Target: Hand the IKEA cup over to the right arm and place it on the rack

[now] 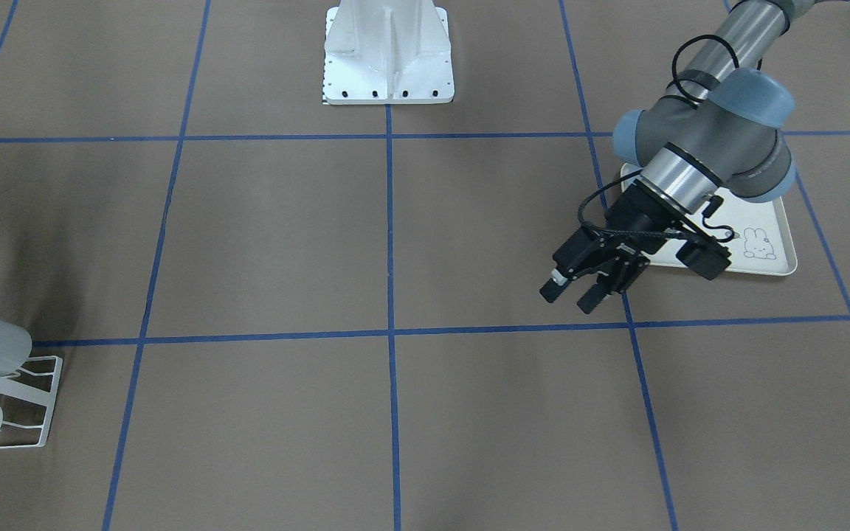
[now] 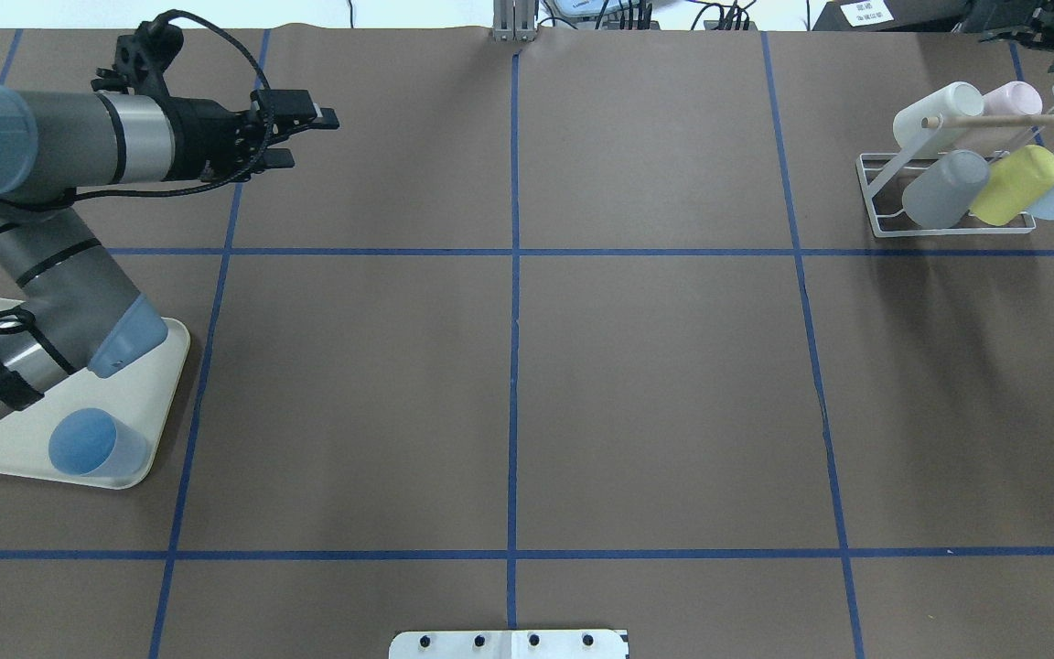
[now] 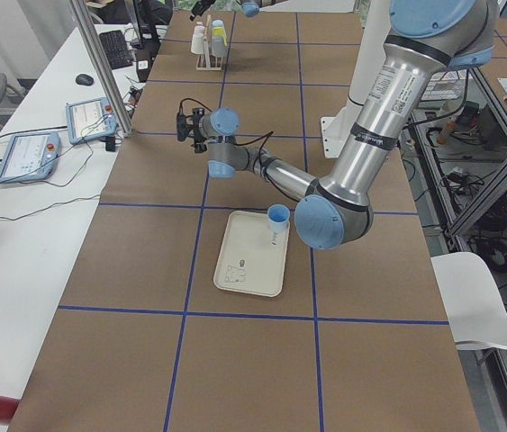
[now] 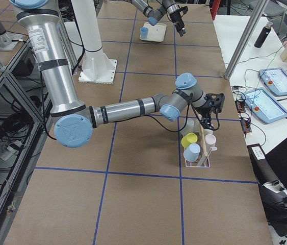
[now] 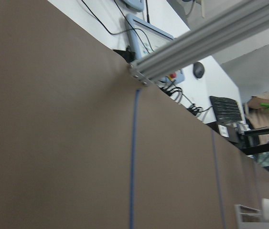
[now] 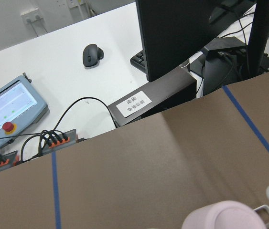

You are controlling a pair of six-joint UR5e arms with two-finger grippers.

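Note:
The IKEA cup, translucent blue, stands upright with its mouth up on a cream rabbit-print tray at the near left; it also shows as the IKEA cup in the left side view. My left gripper hovers far beyond the tray, open and empty, well apart from the cup. The white wire rack at the far right carries several cups on its pegs. My right gripper is just behind the rack at the frame's edge; its jaws stand wide open.
The left arm's elbow and forearm hang over the tray and hide the cup in the front view. A pink cup on the rack lies just below the right wrist camera. Beyond the far edge are teach pendants, cables and an aluminium post.

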